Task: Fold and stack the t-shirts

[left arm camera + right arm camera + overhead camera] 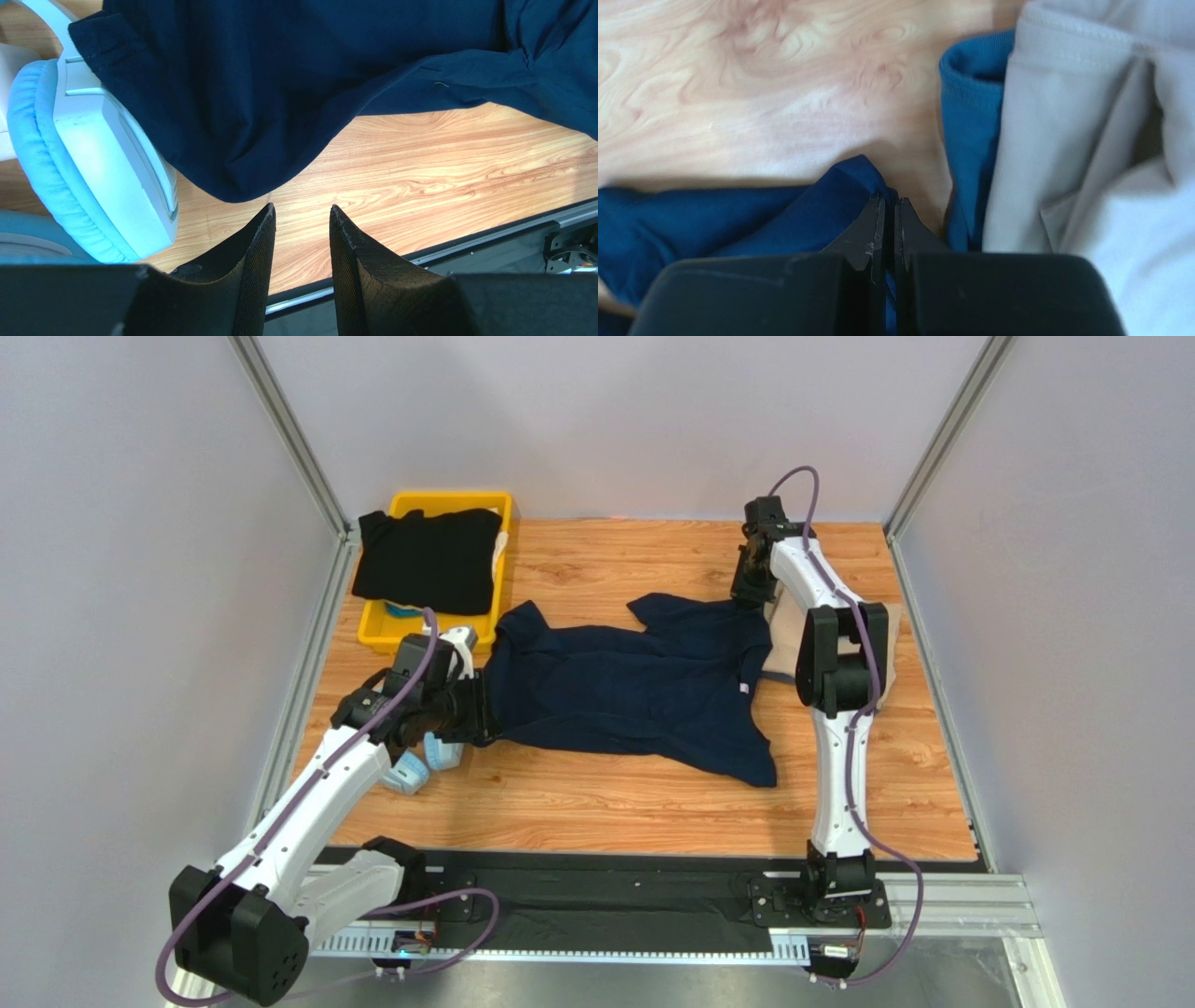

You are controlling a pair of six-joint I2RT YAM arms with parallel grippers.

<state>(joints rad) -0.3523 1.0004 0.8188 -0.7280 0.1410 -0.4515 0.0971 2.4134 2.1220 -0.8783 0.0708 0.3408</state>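
Note:
The dark navy t-shirt point(631, 686) lies spread and crumpled across the middle of the wooden table. My right gripper point(751, 595) is shut on a fold of it point(829, 203) at its far right corner, next to the tan t-shirt point(1088, 140), which lies under my right arm point(780, 637). My left gripper point(302, 210) is open and empty, just off the navy shirt's left edge point(246, 126). In the top view the left gripper point(470, 711) sits at that edge. The black t-shirt point(428, 560) is draped over the yellow bin.
The yellow bin point(449, 507) stands at the far left. Light blue headphones point(418, 763) lie by my left gripper, close beside its left finger in the left wrist view point(91, 168). Metal frame posts and grey walls bound the table.

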